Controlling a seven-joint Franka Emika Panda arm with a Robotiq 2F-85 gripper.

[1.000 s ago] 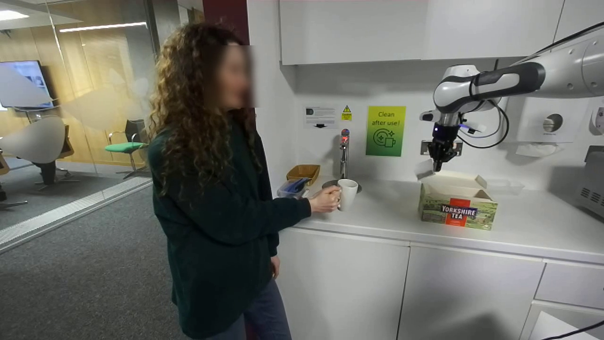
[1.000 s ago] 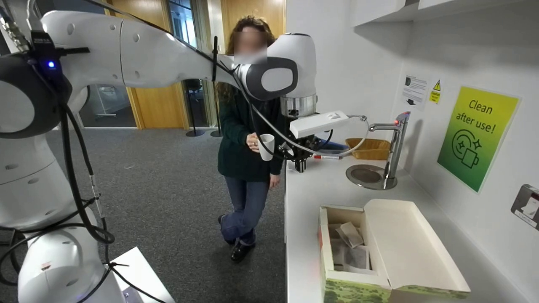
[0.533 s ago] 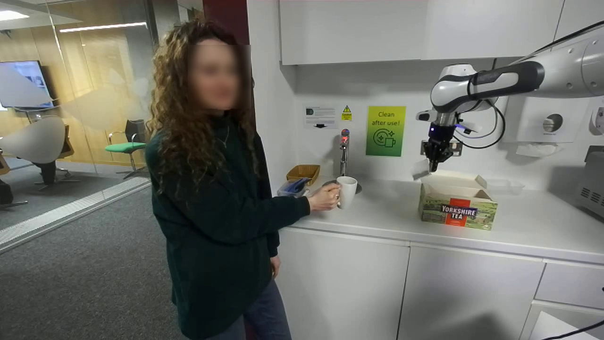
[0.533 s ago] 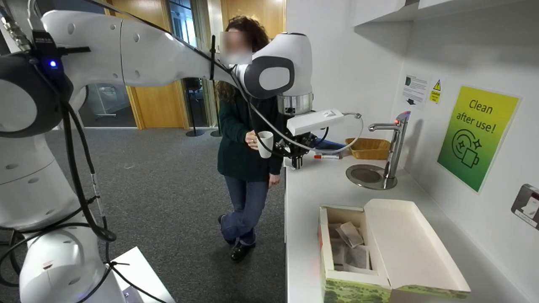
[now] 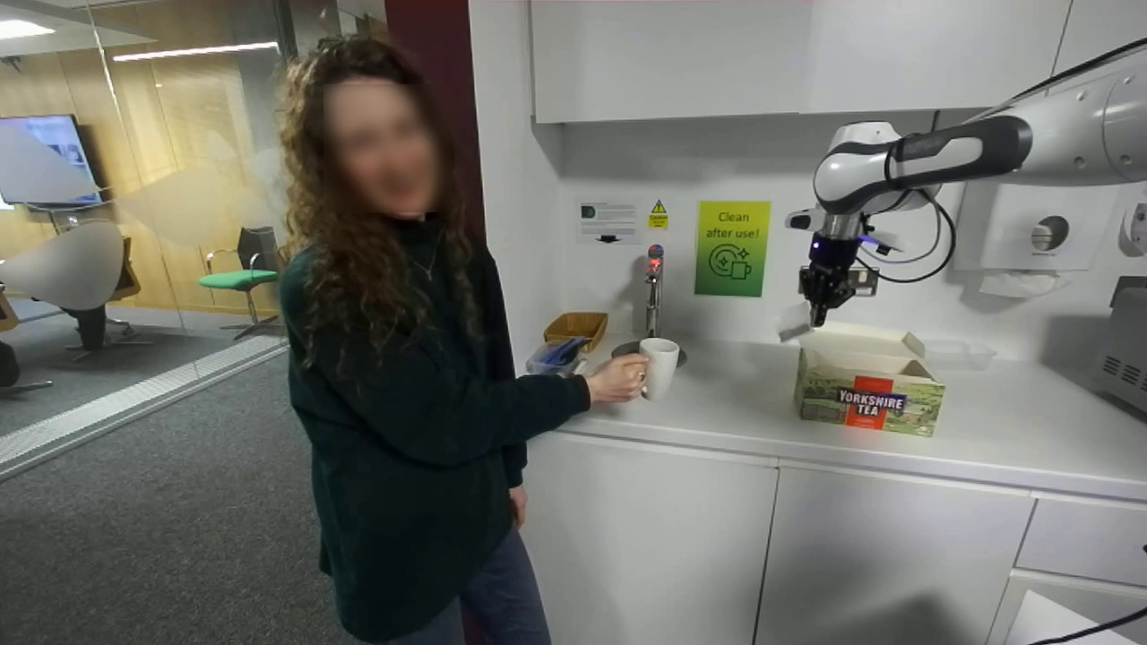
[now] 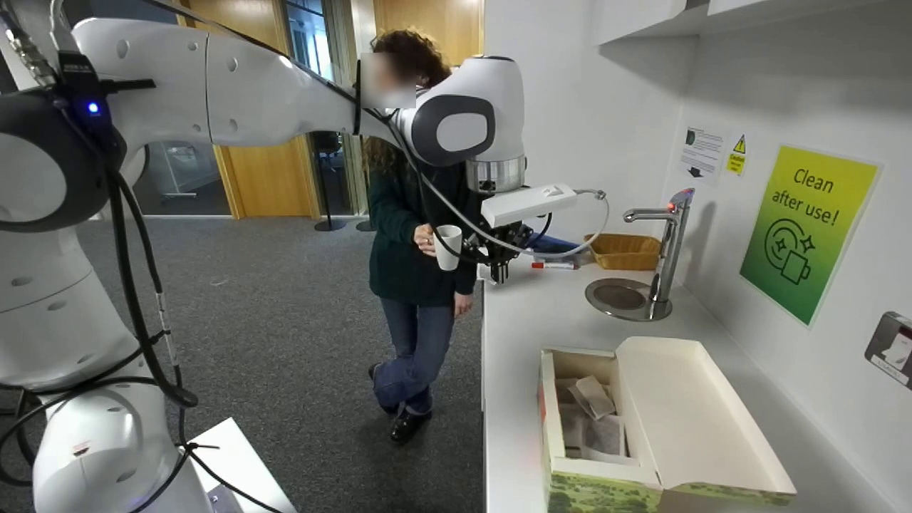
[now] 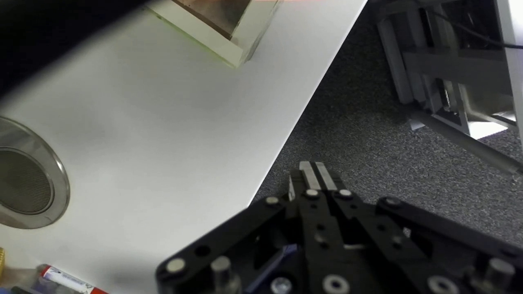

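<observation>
The claw [image 5: 817, 319] inches from the tea box [image 5: 867, 396] toward the mug [image 5: 661, 368], pinched tight together on a tea bag [image 5: 794, 322] — it hangs in mid-air between the two — so the gap shrinks, but isn't closed yet.

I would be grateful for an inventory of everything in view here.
Tea bag: 1, white, in jaws
Yorkshire Tea box: 1, green, open on counter
Loose tea bags: several, pale, in box
Mug: 1, white, in person's hand
Tap: 1, chrome, by drain
Plastic tub: 1, clear, near tap
Basket: 1, brown, beside tub
Marker pen: 1, red-white, by tub
"Clean after use!" poster: 1, yellow-green, on wall
Notices: 2, white and yellow, on wall
Towel dispenser: 1, white, on wall
Cupboards: several, white, above and below counter
Person: 1, green-topped, at counter
Robot arm: 1, white and grey, beside counter
Jaws: 1 pair, black, shut on tea bag
</observation>
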